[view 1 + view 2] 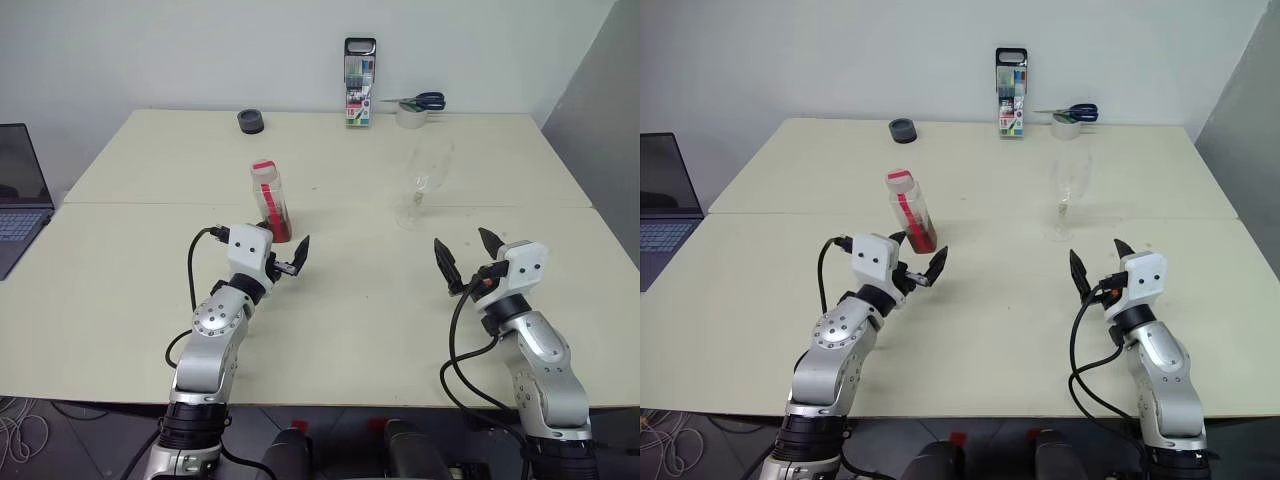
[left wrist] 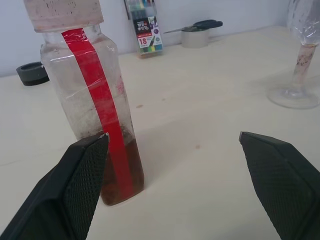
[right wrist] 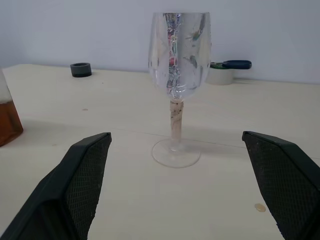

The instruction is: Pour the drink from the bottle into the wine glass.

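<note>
1. Two containers stand upright on the cream table (image 1: 330, 330), well apart from each other: the bottle (image 1: 273, 200) on the robot's left side and the wine glass (image 1: 424, 182) on its right side.
2. Bottle: clear plastic with a red strip running down its side and its cap on. In the left wrist view the drink (image 2: 125, 172) fills only the lowest part of the body, a shallow reddish-brown layer; the walls above it look clear and empty.
3. Wine glass: clear bowl, thin stem and round foot flat on the table. In the right wrist view the bowl (image 3: 180, 52) holds no liquid; only reflections show in it.
4. Left gripper (image 1: 283, 258): fingers spread wide, holding nothing. It sits just in front of the bottle, near its base. In the left wrist view one finger (image 2: 75, 192) overlaps the bottle's lower edge; whether it touches cannot be told. The other finger stands well clear of the bottle.
5. Right gripper (image 1: 467, 255): fingers spread wide, holding nothing. It is on the near side of the wine glass, apart from it, with the glass framed between the two fingers in the right wrist view.
6. Far edge of the table: an upright marker pen case (image 1: 359, 82), a roll of tape (image 1: 411, 115) with blue-handled scissors (image 1: 420, 101) lying on top, and a small dark ring-shaped object (image 1: 251, 121).
7. Off the table's left side: an open laptop (image 1: 20, 195).
</note>
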